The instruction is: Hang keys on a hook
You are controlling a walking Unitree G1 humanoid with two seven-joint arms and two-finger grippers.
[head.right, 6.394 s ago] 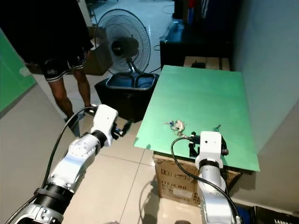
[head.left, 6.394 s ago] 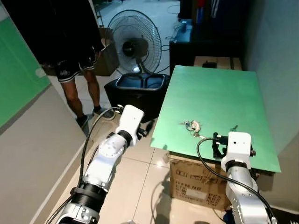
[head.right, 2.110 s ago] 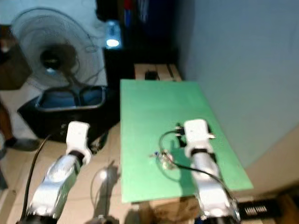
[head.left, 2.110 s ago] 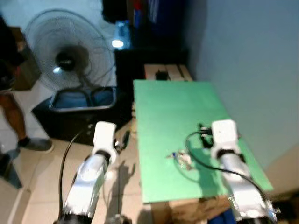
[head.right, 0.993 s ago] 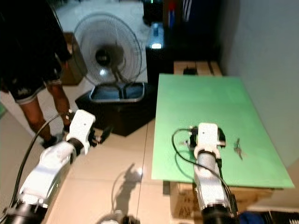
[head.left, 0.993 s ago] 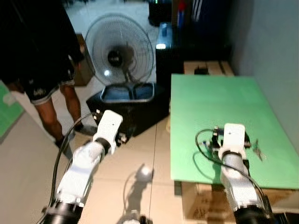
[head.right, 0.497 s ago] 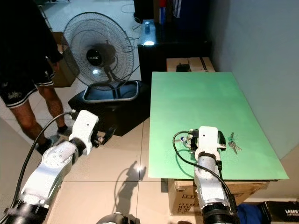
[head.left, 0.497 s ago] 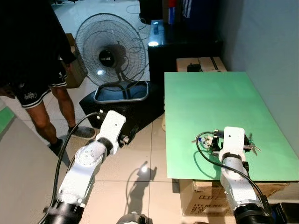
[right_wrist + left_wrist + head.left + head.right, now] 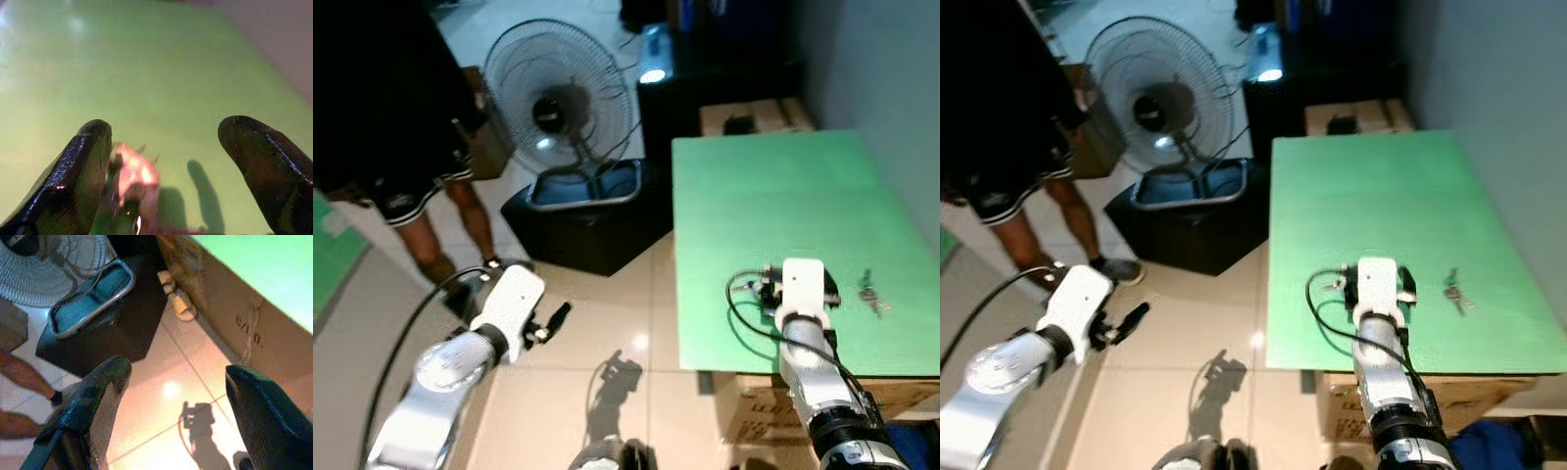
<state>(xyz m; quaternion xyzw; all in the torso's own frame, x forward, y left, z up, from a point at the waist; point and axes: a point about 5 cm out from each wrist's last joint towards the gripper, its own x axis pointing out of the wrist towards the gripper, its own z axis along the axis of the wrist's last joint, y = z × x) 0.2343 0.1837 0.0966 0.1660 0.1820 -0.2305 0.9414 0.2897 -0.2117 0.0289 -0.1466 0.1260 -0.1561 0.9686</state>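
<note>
We see the keys (image 9: 1455, 292) lying diagonally at right of centre on the green desk (image 9: 1371, 196); right claw (image 9: 161, 161) gapes beside a pink charm (image 9: 134, 178); left claw (image 9: 171, 391) gapes empty.

A green tabletop (image 9: 773, 196) rests on cardboard boxes (image 9: 773, 406); a bunch of keys (image 9: 1455, 292) lies near its right edge; a pale keyring bundle (image 9: 134, 178) lies further left, apart from them.
</note>
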